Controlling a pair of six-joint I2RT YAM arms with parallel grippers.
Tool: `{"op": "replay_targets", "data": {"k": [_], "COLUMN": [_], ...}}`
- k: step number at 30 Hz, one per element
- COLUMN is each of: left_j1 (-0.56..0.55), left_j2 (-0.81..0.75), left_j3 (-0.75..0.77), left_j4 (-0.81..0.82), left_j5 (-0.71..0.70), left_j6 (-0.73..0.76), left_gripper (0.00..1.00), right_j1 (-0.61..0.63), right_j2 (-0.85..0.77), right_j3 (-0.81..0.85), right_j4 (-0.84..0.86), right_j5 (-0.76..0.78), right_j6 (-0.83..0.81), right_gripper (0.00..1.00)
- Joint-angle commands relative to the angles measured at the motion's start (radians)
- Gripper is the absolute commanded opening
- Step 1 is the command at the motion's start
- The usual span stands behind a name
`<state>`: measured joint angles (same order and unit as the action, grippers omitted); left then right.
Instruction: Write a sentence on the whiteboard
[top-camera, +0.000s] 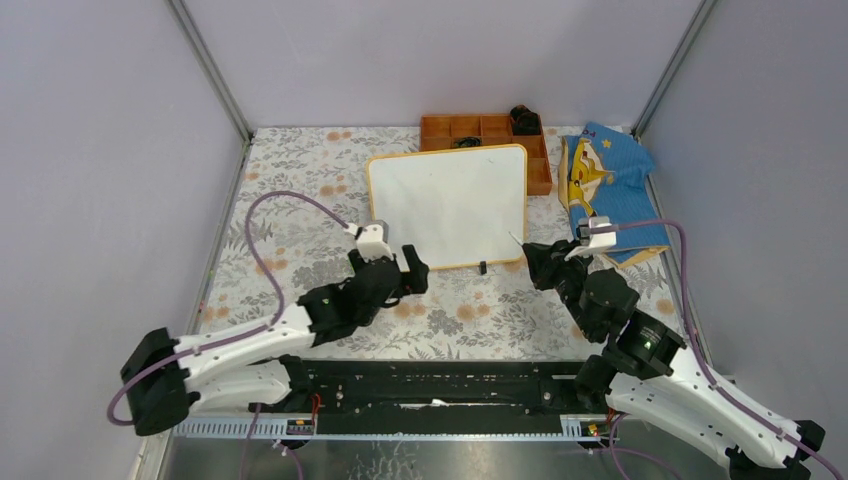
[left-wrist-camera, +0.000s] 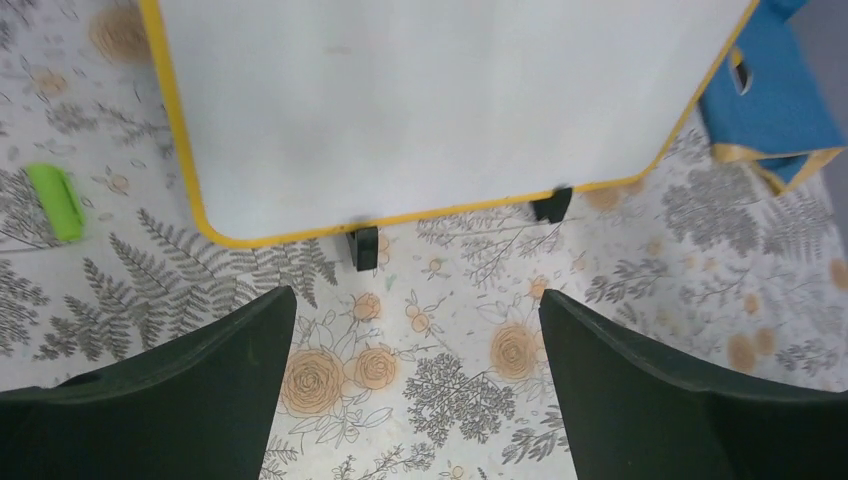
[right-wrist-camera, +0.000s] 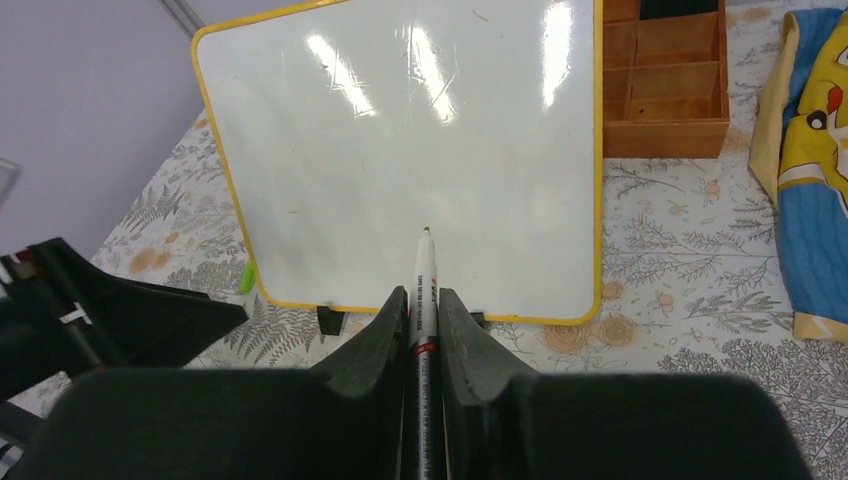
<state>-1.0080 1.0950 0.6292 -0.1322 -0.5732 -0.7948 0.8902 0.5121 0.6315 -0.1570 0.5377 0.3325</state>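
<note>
From my station, the only container on the table is the orange compartment tray, at the upper centre of the overhead frame. Its far right compartment holds a chunky black object. A second dark item sits in a middle compartment, half hidden behind the board's top edge, and I cannot make out what it is. In the right wrist view the nearer compartments show bare orange floors.

To the right of the tray lies a blue fabric piece printed with a yellow cartoon character. Any lettering on it is too small for me to read. The white-barrelled marker carries red printing along its barrel, also illegible.

The whiteboard sits in the centre of the overhead frame on the floral-patterned tablecloth. It is a white rectangle with rounded corners and a thin orange-yellow frame. Two small black feet show along its near edge. Its far edge overlaps the front of the tray, and I cannot tell whether they touch. The face is glossy plain white with bright glare streaks and a few faint smudges.

My left gripper is spread wide with nothing in it, just short of the board's lower left corner. A bright green cap lies on the cloth at the left of that view. My right gripper is clamped on the marker, whose dark tip points over the board's lower right.
</note>
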Motion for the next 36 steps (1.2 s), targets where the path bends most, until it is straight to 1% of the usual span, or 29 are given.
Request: {"op": "replay_targets", "data": {"k": [1,5,9,11,13,15,17,22,24,27,31,34,36], "left_j1": [0.011,0.067,0.166,0.185,0.186,0.187,0.188,0.187,0.190,0.226,0.308,0.354,0.389], "left_j2": [-0.121,-0.169,-0.178,-0.179,-0.187,-0.203,-0.233,-0.312,-0.335,-0.346,-0.350,-0.332,-0.314], "left_j3": [0.023,0.101,0.150,0.166,0.175,0.165,0.133,-0.006,-0.045,-0.047,-0.035,-0.008,0.003], "left_j4": [-0.085,-0.136,-0.114,-0.092,-0.065,-0.019,0.069,0.289,0.340,0.328,0.261,0.213,0.193], "left_j5": [-0.050,-0.054,0.059,0.097,0.098,0.087,0.086,0.115,0.090,0.087,0.181,0.278,0.304], "left_j6": [0.134,0.220,0.289,0.321,0.364,0.409,0.456,0.593,0.601,0.574,0.487,0.465,0.444], "left_gripper": [0.99,0.99,0.99,0.99,0.99,0.99,0.99,0.99,0.99,0.99,0.99,0.99,0.99], "right_j1": [0.000,0.001,0.001,0.000,0.000,0.001,0.001,0.001,0.001,0.001,0.001,0.001,0.001], "right_j2": [0.001,0.021,0.057,0.094,0.140,0.178,0.198,0.250,0.269,0.294,0.344,0.382,0.401], "right_j3": [0.058,0.073,0.092,0.114,0.142,0.161,0.156,0.177,0.181,0.177,0.188,0.203,0.207], "right_j4": [0.033,0.054,0.092,0.088,0.064,0.058,0.080,0.104,0.127,0.191,0.236,0.261,0.271], "right_j5": [-0.027,-0.028,-0.064,-0.057,-0.036,-0.018,-0.003,0.041,0.023,-0.003,-0.025,-0.033,-0.034], "right_j6": [-0.050,-0.043,-0.033,-0.023,-0.011,-0.005,-0.006,-0.011,-0.027,-0.023,-0.015,-0.019,-0.022], "right_gripper": [0.00,0.00,0.00,0.00,0.00,0.00,0.00,0.00,0.00,0.00,0.00,0.00,0.00]}}
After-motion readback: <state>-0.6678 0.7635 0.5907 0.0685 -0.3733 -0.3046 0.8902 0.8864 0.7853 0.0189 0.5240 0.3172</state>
